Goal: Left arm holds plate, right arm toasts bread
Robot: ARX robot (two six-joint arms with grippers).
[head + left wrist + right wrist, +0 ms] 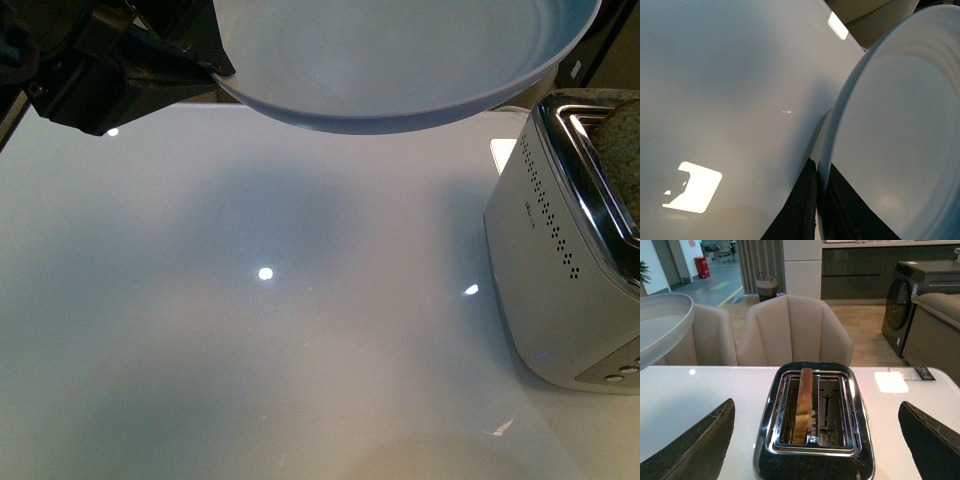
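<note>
Currently left gripper (820,197) pinches plate (400,60) rim, holding it aloft near toaster (812,460), likely awaiting toast; right gripper (816,405) spread wide over bread (801,400) standing in slot.

You get only part of the plate (400,60) in the front view, cut by the top edge, and the left hand (210,62) runs off the corner. The toaster (560,270) is cropped at the right, showing just a corner of the bread (620,150). From the right wrist, the slice's lower part is hidden in the slot (799,412), and the bottom edge cuts off most of the right hand (816,405).
</note>
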